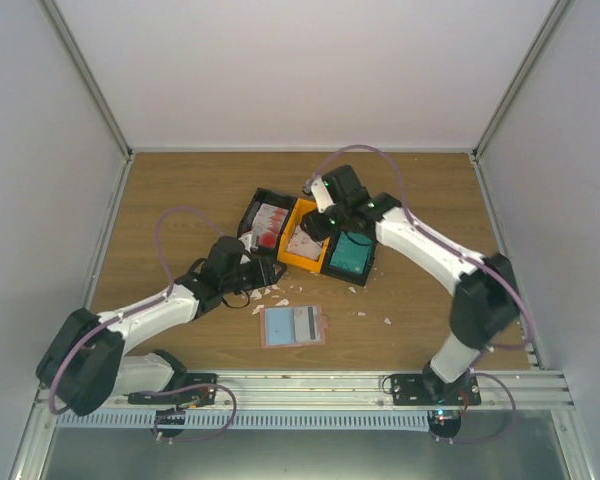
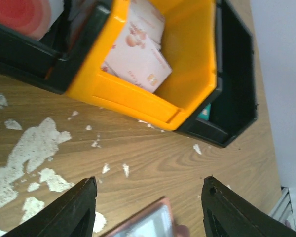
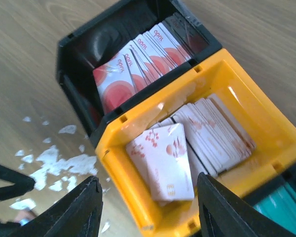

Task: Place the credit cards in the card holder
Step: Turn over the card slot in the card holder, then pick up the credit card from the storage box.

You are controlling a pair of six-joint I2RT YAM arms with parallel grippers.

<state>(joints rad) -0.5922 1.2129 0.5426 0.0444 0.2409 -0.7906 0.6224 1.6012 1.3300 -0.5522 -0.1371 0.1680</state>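
"Just on the near side of the tray [image 1: 298, 262], what lay there?"

"The card holder [image 1: 293, 326], lying flat. The left gripper [image 2: 149, 186] was spread and empty between it and the tray."

"And over the tray?"

"The right gripper [image 3: 148, 180] hung spread above the orange middle bin [image 3: 222, 74], gripping nothing. The credit cards [image 3: 163, 165] sat stacked inside the tray. I judged the loading barely begun."

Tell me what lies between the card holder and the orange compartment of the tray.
Scattered white scraps on bare table, nothing else; the left wrist view shows it, card holder below, orange compartment above.
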